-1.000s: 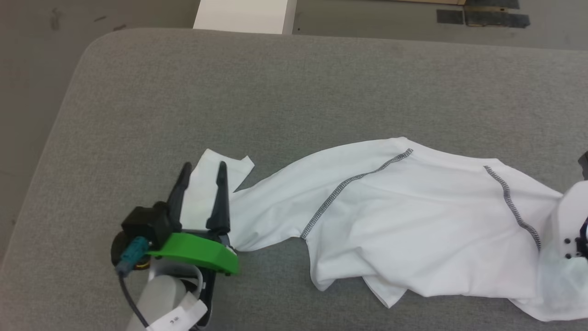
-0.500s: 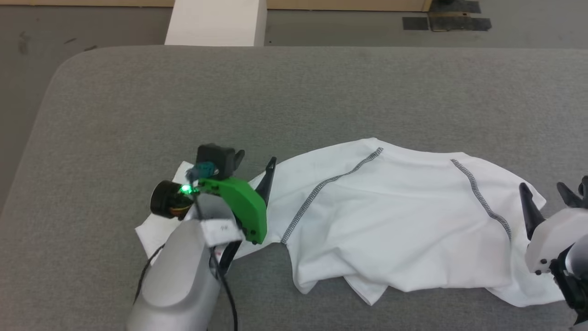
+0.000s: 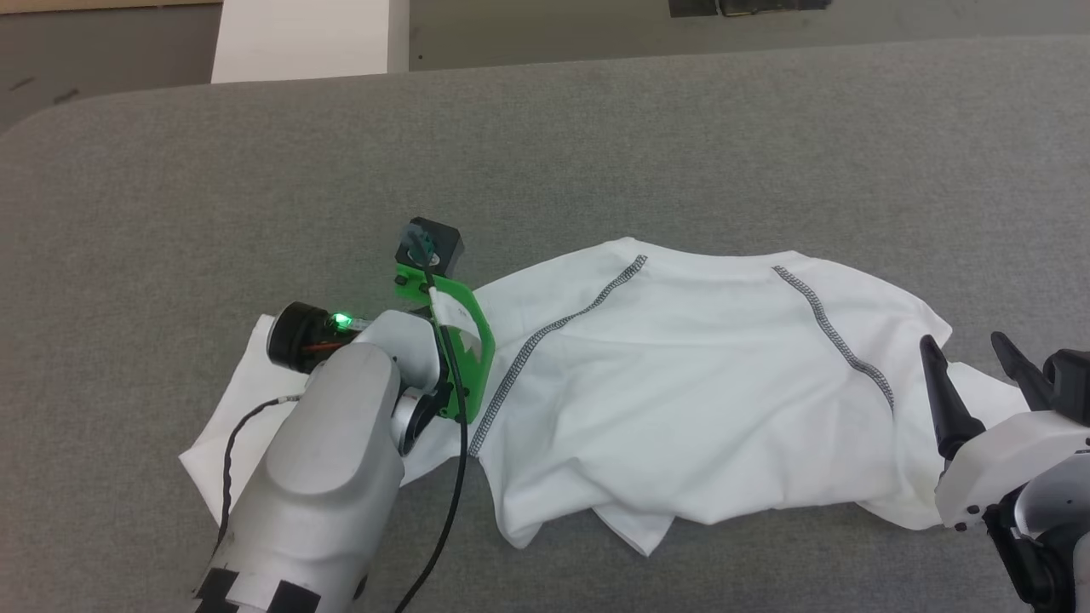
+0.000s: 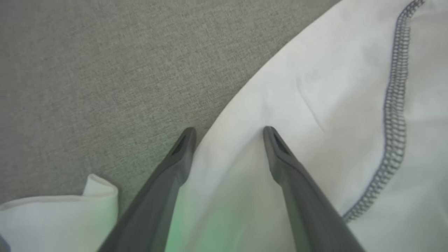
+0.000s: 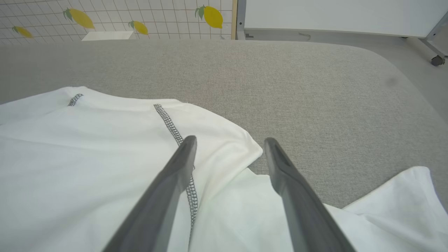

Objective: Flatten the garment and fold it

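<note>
The garment [image 3: 681, 383], a white T-shirt with dark zigzag seams, lies crumpled lengthwise across the grey table [image 3: 596, 153]. My left wrist with its green bracket [image 3: 456, 340] hangs over the shirt's left part, hiding the fingers beneath. In the left wrist view my left gripper [image 4: 228, 130] is open and points down, with one fingertip at the edge of the garment [image 4: 332, 87] and the other on the fabric. My right gripper [image 3: 962, 340] stands open at the shirt's right end. In the right wrist view the right gripper [image 5: 230, 139] straddles a rounded edge of the garment [image 5: 87, 157], holding nothing.
A white box [image 3: 302, 38] stands on the floor beyond the table's far left corner. Dark tape strips [image 3: 749, 7] mark the floor further right. Bare grey tabletop lies behind the shirt. A lemon-patterned wall [image 5: 140, 17] and a caster wheel [image 5: 435, 60] show in the right wrist view.
The head camera has shifted. My right gripper went from shut to open and came into view at the shirt's right end. My left arm swung rightward over the shirt.
</note>
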